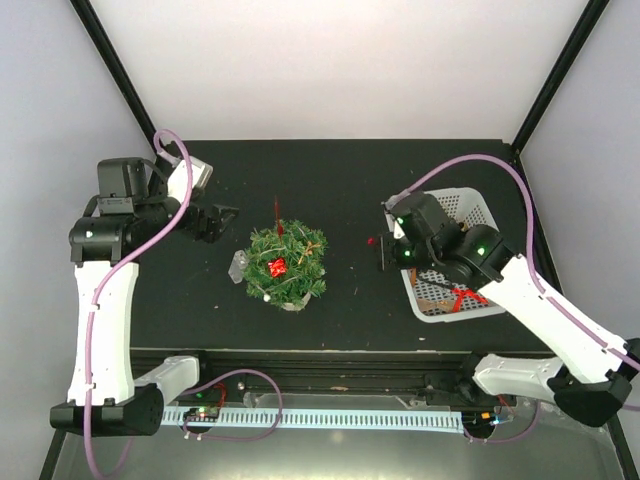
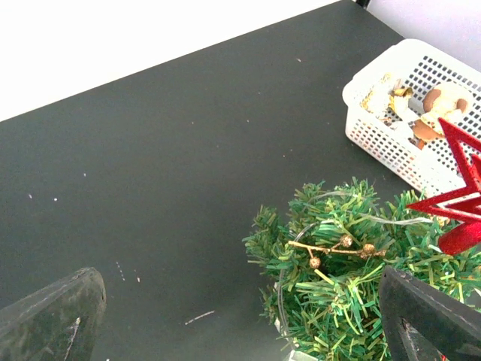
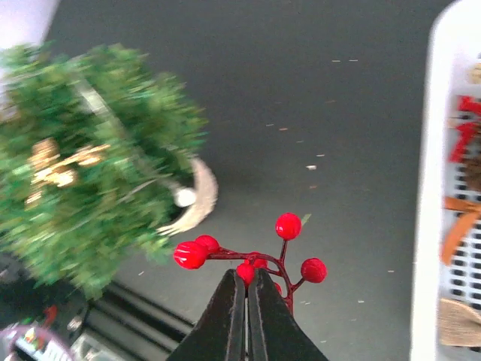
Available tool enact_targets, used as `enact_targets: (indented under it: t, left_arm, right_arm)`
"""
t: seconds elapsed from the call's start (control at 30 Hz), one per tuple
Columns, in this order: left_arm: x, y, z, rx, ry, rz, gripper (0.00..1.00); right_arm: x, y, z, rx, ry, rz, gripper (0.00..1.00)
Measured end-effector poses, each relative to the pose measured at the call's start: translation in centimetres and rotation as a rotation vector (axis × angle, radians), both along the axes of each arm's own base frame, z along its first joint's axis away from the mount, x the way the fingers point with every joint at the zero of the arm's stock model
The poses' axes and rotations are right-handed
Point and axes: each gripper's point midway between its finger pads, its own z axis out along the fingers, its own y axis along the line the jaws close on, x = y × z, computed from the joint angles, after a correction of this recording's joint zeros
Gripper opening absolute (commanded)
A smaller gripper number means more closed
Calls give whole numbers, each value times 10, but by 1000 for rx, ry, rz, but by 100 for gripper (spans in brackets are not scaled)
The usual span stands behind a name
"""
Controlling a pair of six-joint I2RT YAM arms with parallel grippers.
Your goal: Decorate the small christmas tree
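Small christmas tree point(image 1: 286, 264) stands mid-table, its pot point(image 3: 198, 197) mostly hidden by needles. Right gripper point(image 3: 246, 286) pinches a berry sprig point(image 3: 207, 244) beside the white basket point(image 1: 465, 193); left gripper point(image 1: 222, 224), spread, is near the tree

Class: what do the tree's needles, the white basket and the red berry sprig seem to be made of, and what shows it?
The tree: needles probably plastic, slightly glossy; flat, evenly cut green strips.
The basket: moulded white plastic, smooth; regular grid of holes.
The berry sprig: shiny red beads, maybe plastic or coated foam, on a thin stem, possibly wire; highlights on berries.
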Motion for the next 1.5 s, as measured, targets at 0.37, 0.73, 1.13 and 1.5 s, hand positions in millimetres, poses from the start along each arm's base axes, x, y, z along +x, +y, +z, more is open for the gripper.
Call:
enact_targets:
  t: [0.37,0.73,1.13,1.5]
  left_arm:
    - [-6,4,-25,-13,49,22,99]
    - [-16,8,-29,-18,44,41,99]
    - [-28,9,-33,-23,48,49,99]
    - [-32,9,-35,-23,58,45,99]
  right_arm:
    - [-73,92,64,100,-59,334,4]
    - [-108,156,53,75,4,550,4]
    - [-118,164,-7,-49,53,609,4]
    - [-93,168,-49,-195,-6,564,4]
